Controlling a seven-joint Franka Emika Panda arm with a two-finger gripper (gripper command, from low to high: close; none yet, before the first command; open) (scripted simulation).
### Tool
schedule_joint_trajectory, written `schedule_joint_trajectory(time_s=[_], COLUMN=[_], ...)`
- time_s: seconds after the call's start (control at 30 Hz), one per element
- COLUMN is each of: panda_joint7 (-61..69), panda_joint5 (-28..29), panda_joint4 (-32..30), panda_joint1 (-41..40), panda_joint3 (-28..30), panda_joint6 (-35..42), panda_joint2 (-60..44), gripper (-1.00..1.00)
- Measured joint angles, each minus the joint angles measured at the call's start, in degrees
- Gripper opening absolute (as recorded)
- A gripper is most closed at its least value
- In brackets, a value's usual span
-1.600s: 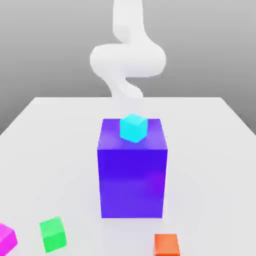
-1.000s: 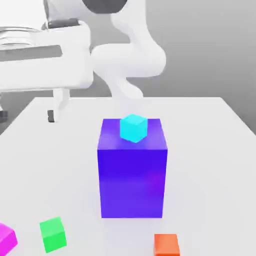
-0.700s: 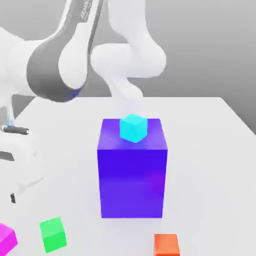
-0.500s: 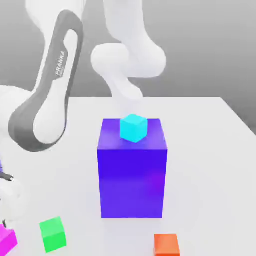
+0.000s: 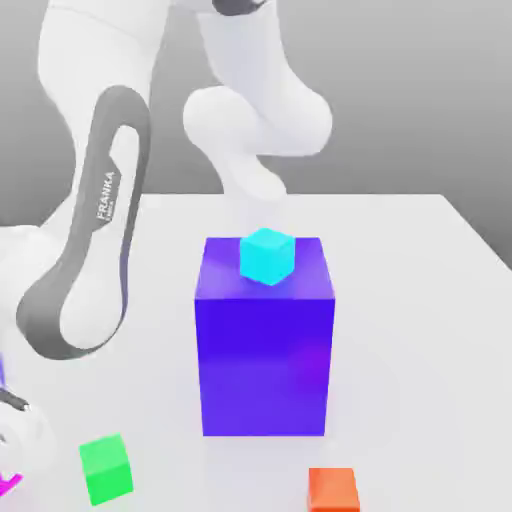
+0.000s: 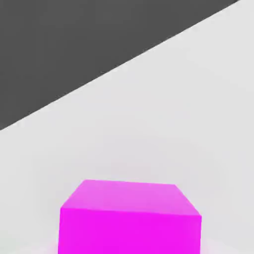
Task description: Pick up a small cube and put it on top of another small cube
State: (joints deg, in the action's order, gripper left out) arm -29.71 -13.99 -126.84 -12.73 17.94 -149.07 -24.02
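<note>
Magenta cube sits on the white table at the near corner toward the exterior view's left, only a sliver of it visible there beneath the white hand of the arm. Hand view looks straight onto this cube from close by, its top face and one side face showing. Jaws fully closed; whether they grip the magenta cube cannot be told. Green cube just beside it, toward the exterior view's right. Orange cube further right along the near edge. Tall blue block stands mid-table, well apart from these, with a cyan cube resting on its top face, turned corner-forward
</note>
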Motion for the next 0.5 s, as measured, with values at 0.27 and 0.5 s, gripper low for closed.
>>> schedule_joint_trajectory(time_s=[0.27,0.5], panda_joint7=[9.4,12.7], panda_joint5=[8.4,4.9], panda_joint4=[-12.3,-12.5], panda_joint1=[5.7,4.5], panda_joint3=[-3.3,-5.7], panda_joint6=[-0.6,-7.0], panda_joint2=[13.0,6.6], gripper=[-1.00,1.00])
